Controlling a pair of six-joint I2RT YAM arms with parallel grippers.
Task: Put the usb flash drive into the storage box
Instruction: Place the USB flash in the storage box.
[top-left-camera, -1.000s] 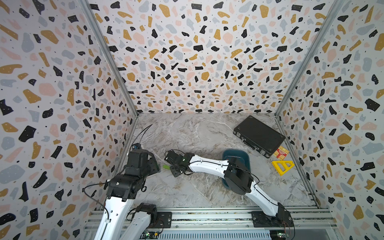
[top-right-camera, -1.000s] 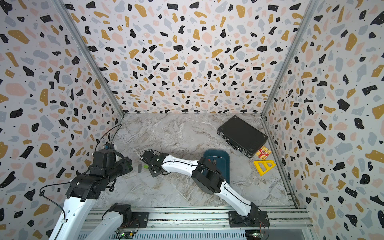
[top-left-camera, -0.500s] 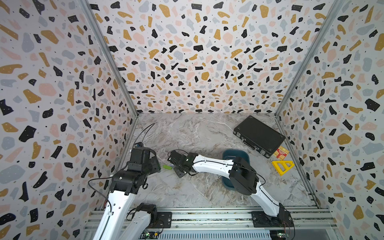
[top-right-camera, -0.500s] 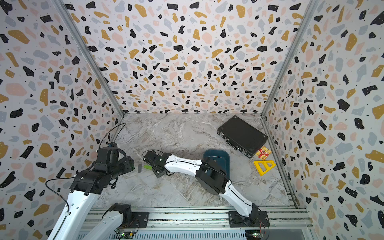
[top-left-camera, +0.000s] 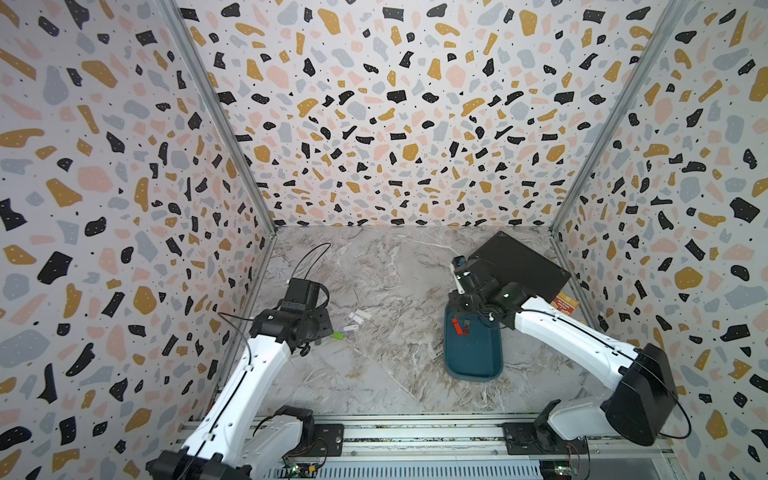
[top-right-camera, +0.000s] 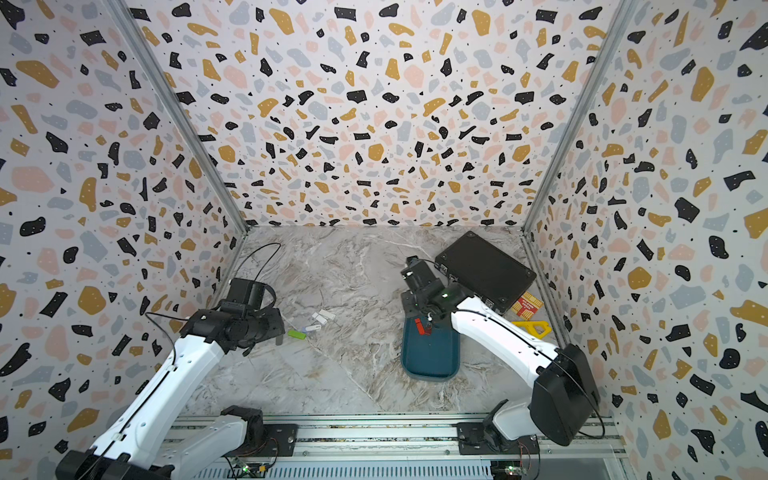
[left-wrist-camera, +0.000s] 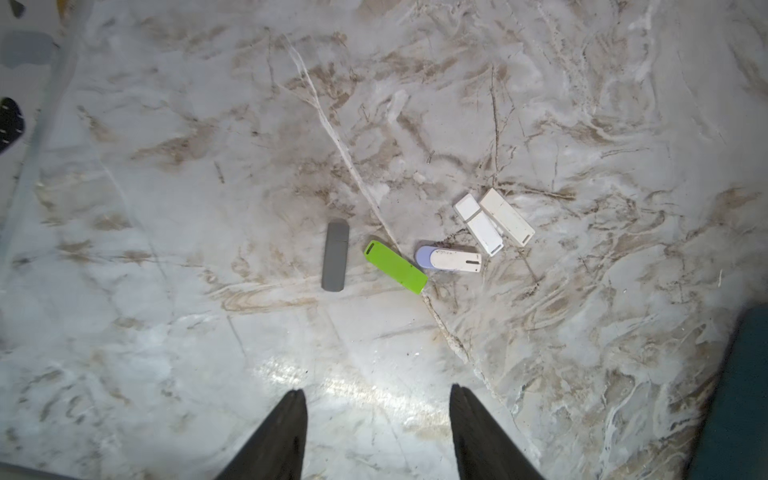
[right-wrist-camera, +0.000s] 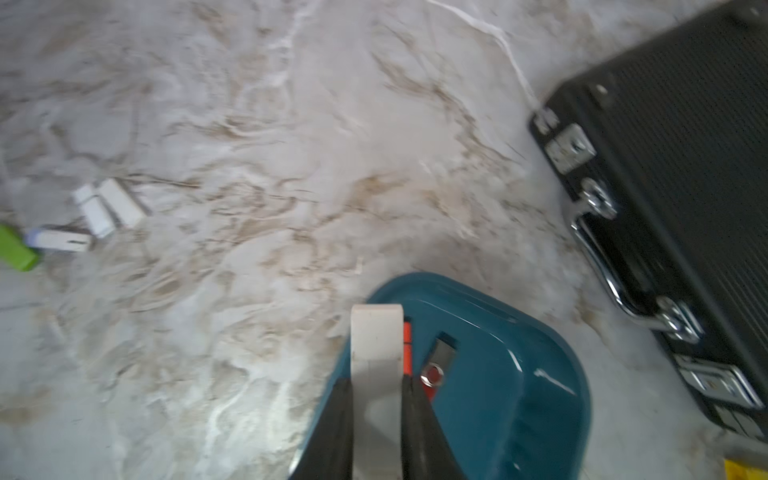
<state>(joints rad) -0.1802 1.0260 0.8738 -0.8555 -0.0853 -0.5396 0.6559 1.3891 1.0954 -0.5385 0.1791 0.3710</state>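
Bench (left-wrist-camera: 166, 166) is carrying five loose drives in a cluster ahead of the left pincer (left-wrist-camera: 376, 390): a grey drive (left-wrist-camera: 335, 255), a green drive (left-wrist-camera: 395, 268), a lilac-capped drive (left-wrist-camera: 449, 259) just beside the green one's end, and a pair of white drives (left-wrist-camera: 478, 224) lying side by side. Left pincer is hanging above the bench with its fingers spread wide, gripping nothing. Right pincer (right-wrist-camera: 377, 380) is clamping a white usb flash drive (right-wrist-camera: 376, 340) by its long sides, with less than half of the drive sticking out past the fingertips. It is holding the drive in the air over the rim of the storage box (right-wrist-camera: 519, 395), at the box's far end in both top views (top-left-camera: 473, 357) (top-right-camera: 432, 357). A red drive (right-wrist-camera: 407, 349) and a silver swivel drive (right-wrist-camera: 442, 353) are lying inside the box. A black briefcase (right-wrist-camera: 685, 166) is sitting close by, beyond the box.
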